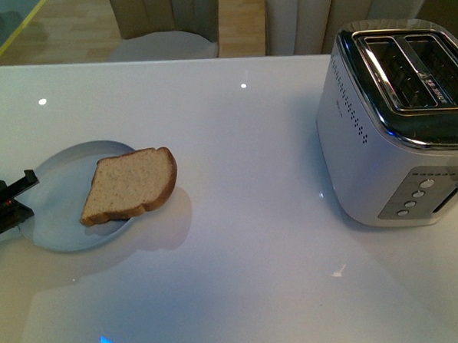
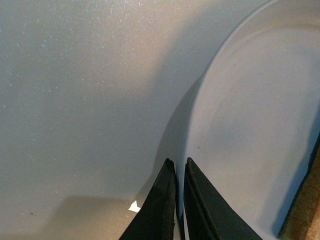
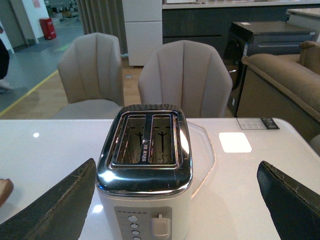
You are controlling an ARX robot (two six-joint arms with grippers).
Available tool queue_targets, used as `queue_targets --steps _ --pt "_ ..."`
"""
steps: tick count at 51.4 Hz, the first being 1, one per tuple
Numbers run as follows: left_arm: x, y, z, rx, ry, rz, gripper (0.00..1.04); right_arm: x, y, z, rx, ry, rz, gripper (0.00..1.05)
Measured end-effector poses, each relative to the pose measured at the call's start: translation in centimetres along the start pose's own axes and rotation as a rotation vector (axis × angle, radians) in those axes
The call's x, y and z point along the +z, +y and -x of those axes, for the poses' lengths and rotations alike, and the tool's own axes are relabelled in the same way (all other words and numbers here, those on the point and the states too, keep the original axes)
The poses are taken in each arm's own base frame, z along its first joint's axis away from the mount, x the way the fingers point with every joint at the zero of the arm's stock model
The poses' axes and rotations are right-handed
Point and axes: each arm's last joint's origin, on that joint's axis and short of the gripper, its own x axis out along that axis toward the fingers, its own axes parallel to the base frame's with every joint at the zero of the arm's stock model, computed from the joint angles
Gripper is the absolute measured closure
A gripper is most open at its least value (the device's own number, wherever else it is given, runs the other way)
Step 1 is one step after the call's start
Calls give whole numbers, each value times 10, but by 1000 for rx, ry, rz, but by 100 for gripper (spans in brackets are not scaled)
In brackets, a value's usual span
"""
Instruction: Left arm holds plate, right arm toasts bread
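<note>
The left claw (image 2: 180,172) is pinching the plate (image 2: 250,125): in the left wrist view its two dark wedge-shaped fingers (image 2: 160,210) are pressing almost together, with the thin pale rim caught between their tips, one finger lying over the plate and the other over the table (image 2: 75,100). Seen from the front, this claw is gripping the plate at the rim on its own side, and the plate is sitting flat on the white table, stretching away from the fingertips. The bread (image 1: 134,184) is lying flat on the side of the plate farthest from the left claw, well apart from the fingers, with its rounded top hanging out past the rim over the table and its flat cut end pointing back across the plate. The right claw (image 3: 176,165) is standing wide apart and gripping nothing; its two dark fingers (image 3: 55,210) are framing the white and chrome toaster (image 3: 145,200), which is standing just ahead of it, between the fingertips, with both slots (image 3: 147,140) facing up. Beyond the toaster, past the far table edge, two beige chairs (image 3: 185,75) are standing.
</note>
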Motion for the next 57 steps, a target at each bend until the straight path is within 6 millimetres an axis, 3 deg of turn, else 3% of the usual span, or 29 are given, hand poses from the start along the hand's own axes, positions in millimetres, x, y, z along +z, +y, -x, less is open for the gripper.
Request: queue_targets --steps 14,26,33,42,53,57 --pt "-7 -1 21 -38 33 176 102 0 0 0 0 0 0 9" --pt "23 -20 88 -93 -39 193 102 0 0 0 0 0 0 9" --pt "37 -45 122 -153 -76 178 102 0 0 0 0 0 0 9" --pt "45 -79 144 -222 -92 151 102 0 0 0 0 0 0 9" --pt "47 -148 170 -341 -73 82 102 0 0 0 0 0 0 9" --pt "43 -165 174 -365 -62 62 102 0 0 0 0 0 0 9"
